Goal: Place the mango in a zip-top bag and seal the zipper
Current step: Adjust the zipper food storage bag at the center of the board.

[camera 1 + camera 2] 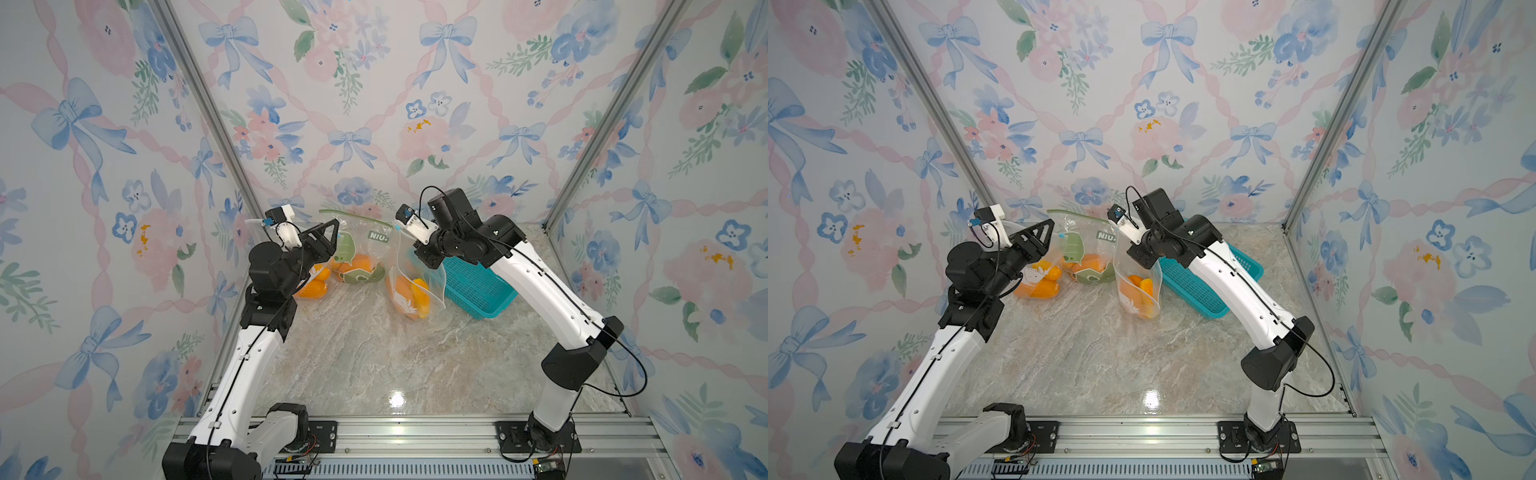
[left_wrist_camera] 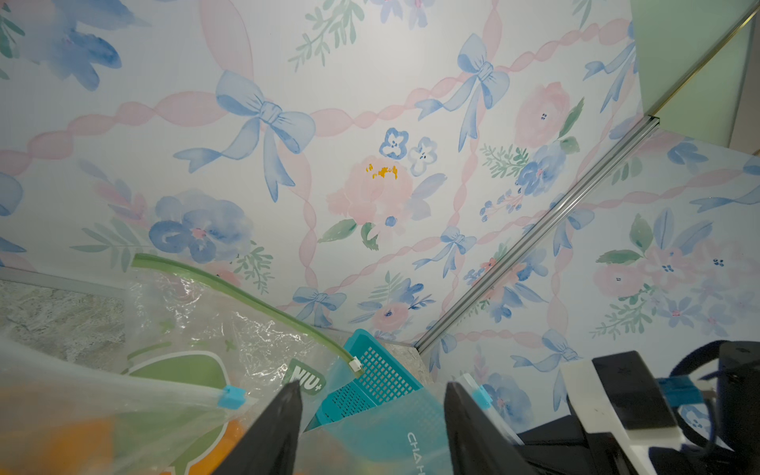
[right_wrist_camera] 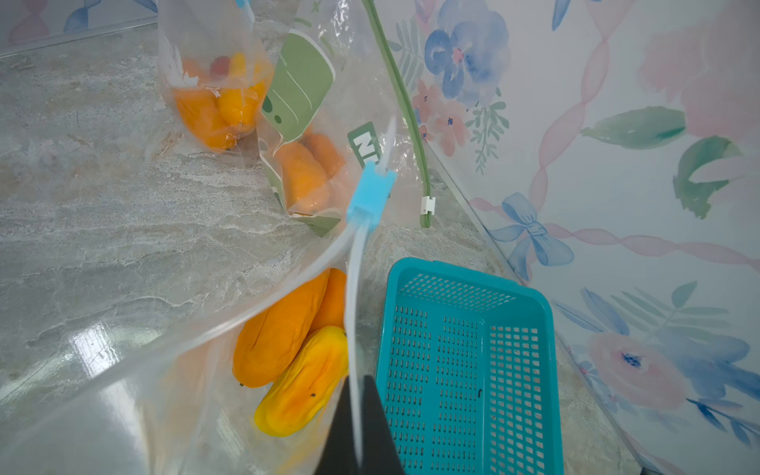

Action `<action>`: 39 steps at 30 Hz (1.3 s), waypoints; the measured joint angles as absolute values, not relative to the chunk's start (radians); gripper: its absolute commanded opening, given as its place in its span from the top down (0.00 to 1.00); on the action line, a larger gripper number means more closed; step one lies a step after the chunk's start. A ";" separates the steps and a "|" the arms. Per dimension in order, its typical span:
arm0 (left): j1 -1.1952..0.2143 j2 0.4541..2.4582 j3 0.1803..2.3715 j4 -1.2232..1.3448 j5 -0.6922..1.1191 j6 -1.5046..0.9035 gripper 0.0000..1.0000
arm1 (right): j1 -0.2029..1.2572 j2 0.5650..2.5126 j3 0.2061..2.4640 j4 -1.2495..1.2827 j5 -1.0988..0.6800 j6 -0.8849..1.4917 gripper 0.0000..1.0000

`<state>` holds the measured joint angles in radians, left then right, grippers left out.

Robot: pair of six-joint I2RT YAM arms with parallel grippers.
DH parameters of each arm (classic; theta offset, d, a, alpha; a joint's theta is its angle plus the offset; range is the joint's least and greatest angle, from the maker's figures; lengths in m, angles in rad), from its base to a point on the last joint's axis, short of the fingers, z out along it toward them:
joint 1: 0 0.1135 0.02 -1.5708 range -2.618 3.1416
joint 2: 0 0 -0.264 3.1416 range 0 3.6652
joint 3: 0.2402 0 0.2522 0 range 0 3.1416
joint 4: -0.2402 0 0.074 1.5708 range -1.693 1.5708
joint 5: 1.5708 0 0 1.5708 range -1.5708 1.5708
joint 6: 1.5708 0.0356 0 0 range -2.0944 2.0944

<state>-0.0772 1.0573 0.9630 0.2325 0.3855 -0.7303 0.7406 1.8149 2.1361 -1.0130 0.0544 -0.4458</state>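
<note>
A clear zip-top bag (image 1: 415,270) hangs upright at the back of the table, with orange-yellow mangoes (image 3: 288,341) at its bottom. My right gripper (image 3: 360,415) is shut on the bag's white zipper strip (image 3: 353,288). The blue slider (image 3: 370,193) sits further along the strip. From the slider towards my gripper the two strips part, so the mouth is open there. My left gripper (image 2: 372,390) is open and holds nothing. It is raised to the left of this bag, and the slider (image 2: 481,397) shows beside one fingertip (image 2: 469,427).
Two more bags of mangoes lie at the back: a clear one (image 1: 313,282) under my left arm and a green-printed one (image 1: 357,257) with a green zipper (image 2: 246,296). A teal basket (image 1: 478,286) stands to the right of the held bag, under my right arm. Patterned walls close three sides.
</note>
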 measured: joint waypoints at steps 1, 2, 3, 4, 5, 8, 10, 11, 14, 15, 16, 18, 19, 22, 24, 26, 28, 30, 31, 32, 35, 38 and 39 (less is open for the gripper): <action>-0.077 1.062 0.963 0.232 0.399 -0.723 0.36 | 0.740 1.809 2.123 -1.013 0.042 -0.480 1.00; -0.076 1.068 0.963 0.231 0.421 -0.709 0.35 | 0.736 1.800 2.110 -1.013 0.025 -0.514 1.00; -0.076 1.075 0.963 0.231 0.448 -0.690 0.35 | 0.728 1.788 2.097 -1.013 -0.002 -0.551 1.00; -0.076 1.079 0.963 0.231 0.469 -0.678 0.35 | 0.723 1.777 2.088 -1.013 -0.023 -0.577 1.00; -0.077 1.084 0.963 0.231 0.496 -0.656 0.34 | 0.713 1.765 2.083 -1.016 -0.056 -0.609 1.00; -0.081 1.088 0.963 0.231 0.563 -0.589 0.34 | 0.668 1.734 2.082 -1.023 -0.154 -0.686 1.00; -0.089 1.088 0.963 0.231 0.601 -0.545 0.34 | 0.629 1.722 2.088 -1.039 -0.224 -0.727 1.00; -0.097 1.088 0.963 0.231 0.620 -0.521 0.33 | 0.609 1.722 2.099 -1.052 -0.266 -0.747 1.00; -0.125 1.088 0.963 0.232 0.680 -0.450 0.32 | 0.560 1.724 2.135 -1.096 -0.377 -0.796 1.00; -0.140 1.088 0.960 0.233 0.702 -0.418 0.31 | 0.551 1.724 2.148 -1.106 -0.405 -0.806 1.00; -0.154 1.087 0.954 0.236 0.720 -0.391 0.30 | 0.543 1.726 2.159 -1.112 -0.425 -0.815 1.00; -0.192 1.087 0.931 0.238 0.755 -0.328 0.30 | 0.537 1.735 2.175 -1.118 -0.460 -0.824 1.00; -0.210 1.087 0.919 0.238 0.770 -0.302 0.29 | 0.537 1.741 2.179 -1.120 -0.471 -0.825 1.00; -0.265 1.087 0.874 0.237 0.803 -0.216 0.26 | 0.537 1.777 2.180 -1.131 -0.498 -0.824 1.00; -0.296 1.087 0.852 0.231 0.804 -0.168 0.26 | 0.537 1.811 2.180 -1.143 -0.505 -0.824 1.00; -0.316 1.087 0.844 0.231 0.797 -0.132 0.26 | 0.537 1.838 2.180 -1.152 -0.513 -0.823 1.00; -0.332 1.088 0.842 0.233 0.786 -0.103 0.26 | 0.538 1.855 2.180 -1.153 -0.517 -0.823 1.00; -0.345 1.088 0.838 0.235 0.783 -0.077 0.26 | 0.538 1.861 2.180 -1.153 -0.520 -0.823 1.00; -0.350 1.088 0.834 0.239 0.782 -0.066 0.26 | 0.538 1.861 2.180 -1.153 -0.521 -0.823 1.00; -0.354 1.088 0.829 0.239 0.782 -0.052 0.26 | 0.539 1.861 2.180 -1.153 -0.521 -0.823 1.00; -0.362 1.087 0.807 0.239 0.762 -0.022 0.26 | 0.545 1.861 2.180 -1.155 -0.524 -0.819 1.00; -0.363 1.087 0.794 0.237 0.685 -0.009 0.29 | 0.551 1.862 2.180 -1.160 -0.524 -0.820 1.00; -0.363 1.088 0.794 0.239 0.668 -0.007 0.30 | 0.554 1.862 2.180 -1.161 -0.524 -0.820 1.00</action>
